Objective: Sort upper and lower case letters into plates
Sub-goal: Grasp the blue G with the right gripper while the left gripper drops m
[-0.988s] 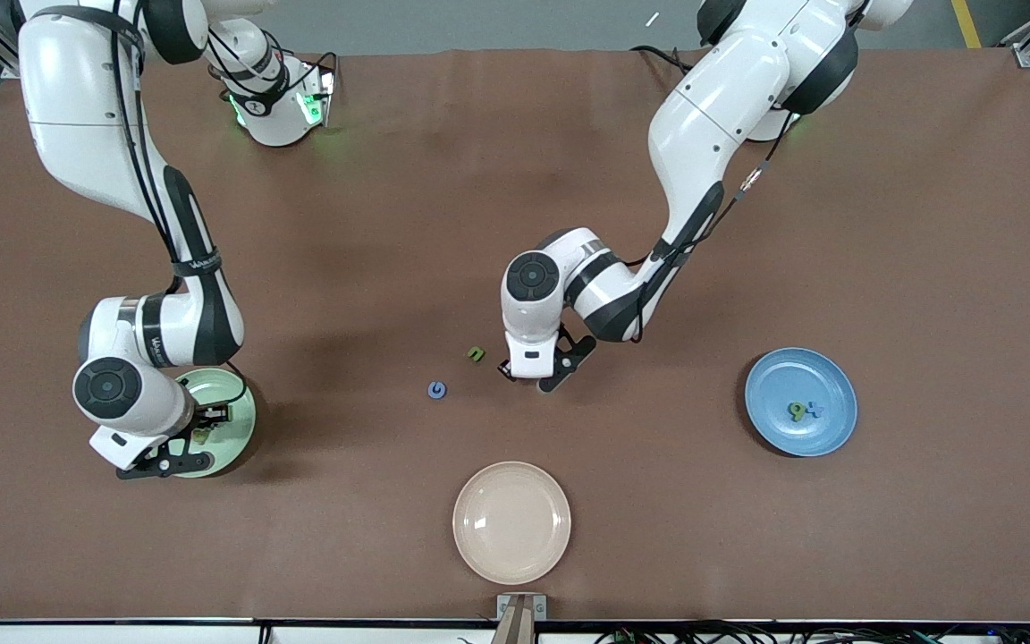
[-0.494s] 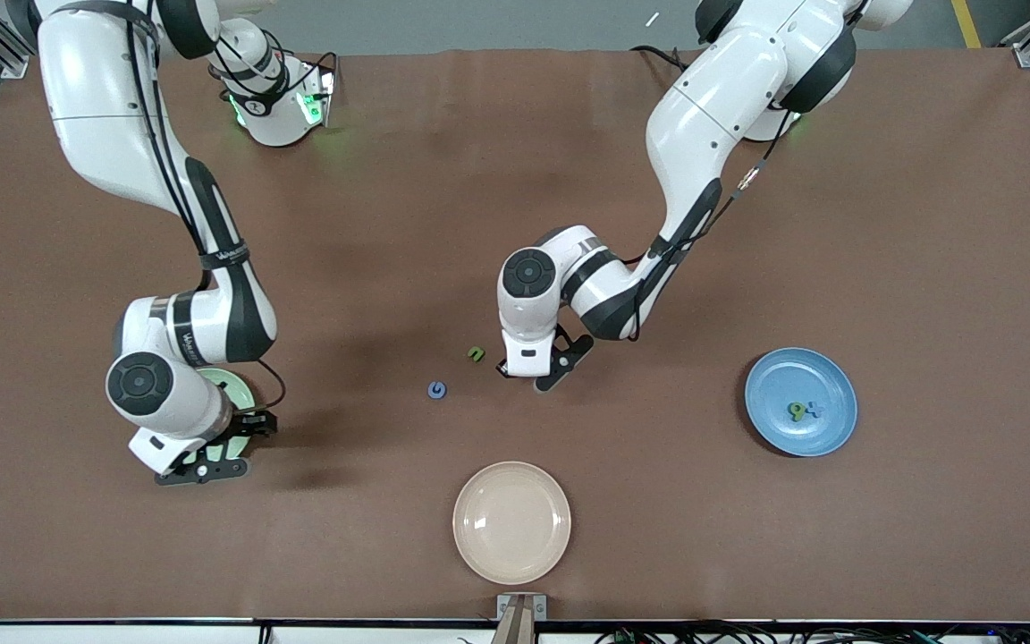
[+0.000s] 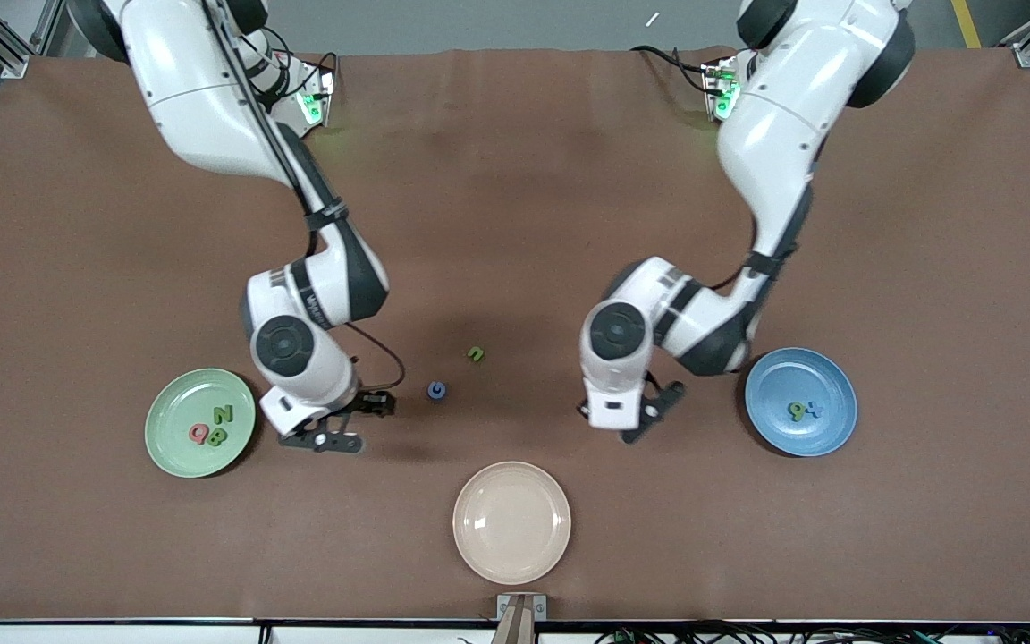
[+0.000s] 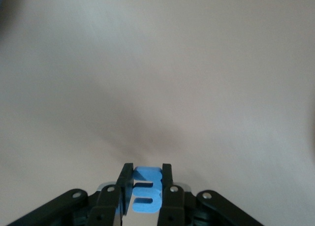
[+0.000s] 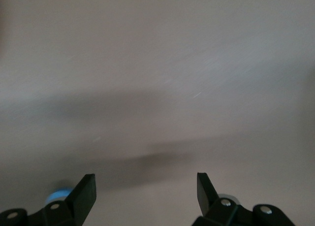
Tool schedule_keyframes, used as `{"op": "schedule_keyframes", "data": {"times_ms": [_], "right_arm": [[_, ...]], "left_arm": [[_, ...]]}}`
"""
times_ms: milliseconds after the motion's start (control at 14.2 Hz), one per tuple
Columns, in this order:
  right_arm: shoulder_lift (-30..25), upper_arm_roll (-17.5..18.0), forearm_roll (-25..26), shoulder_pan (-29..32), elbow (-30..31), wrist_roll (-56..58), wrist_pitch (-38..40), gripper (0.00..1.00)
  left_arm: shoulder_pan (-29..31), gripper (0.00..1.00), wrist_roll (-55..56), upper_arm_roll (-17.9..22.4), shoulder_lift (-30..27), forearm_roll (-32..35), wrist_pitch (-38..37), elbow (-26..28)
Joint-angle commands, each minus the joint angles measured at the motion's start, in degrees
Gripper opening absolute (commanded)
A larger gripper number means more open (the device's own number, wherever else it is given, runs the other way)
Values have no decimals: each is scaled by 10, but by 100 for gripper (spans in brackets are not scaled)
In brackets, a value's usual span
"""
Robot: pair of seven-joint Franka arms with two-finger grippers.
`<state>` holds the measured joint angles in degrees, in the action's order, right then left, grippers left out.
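Over the bare brown table, between the middle and the blue plate, the left end effector hangs with its fingers pinched tight on a small blue letter; the left wrist view shows the piece squeezed between the two pads, its cut-out bars facing the camera. I can't read from that shape alone which letter it is, or whether it is a capital. The blue plate already carries a green piece and a blue piece, lying touching one another.

Toward the right arm's end, the pale green plate holds a pink Q-like letter, a green N and another green piece, close together. The right end effector hovers over bare table just beside that plate, on the side toward the middle, its fingers spread wide and holding nothing.

Two letters lie loose near the centre: a blue round one and a green one a little farther from the front camera. The cream plate sits nearest the front camera, with nothing in it.

To my eye the step in hand is the carry: the left arm has a letter and looks bound for the blue plate. Next it needs to get squarely over that dish, come down low and let go gently, so the light piece neither bounces out nor clings to a pad. The free right arm seems well placed to go for the blue round letter.
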<state>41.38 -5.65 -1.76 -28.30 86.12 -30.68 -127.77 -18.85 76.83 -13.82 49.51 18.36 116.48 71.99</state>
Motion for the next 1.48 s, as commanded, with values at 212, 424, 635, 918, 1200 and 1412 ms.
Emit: {"op": "schedule_keyframes", "data": {"times_ms": [212, 424, 635, 918, 1200, 1412], "right_arm": [[40, -6, -13, -61, 5, -132, -63, 91], [58, -6, -14, -67, 6, -156, -93, 91], [68, -6, -14, -77, 6, -181, -105, 88], [68, -6, -15, -77, 6, -181, -100, 59], [67, -5, -15, -82, 10, -195, -95, 42], [64, -6, -15, -85, 11, -200, -84, 26]], "left_arm": [[138, 0, -186, -18, -27, -1, -50, 25], [194, 0, -288, -19, -27, 0, -82, 38], [230, 0, -367, -18, -23, 3, -84, 63], [261, 28, -411, -18, -19, 5, -83, 71], [259, 100, -387, -36, -38, -3, -85, 83], [247, 99, -303, -100, -39, -3, -90, 83]]}}
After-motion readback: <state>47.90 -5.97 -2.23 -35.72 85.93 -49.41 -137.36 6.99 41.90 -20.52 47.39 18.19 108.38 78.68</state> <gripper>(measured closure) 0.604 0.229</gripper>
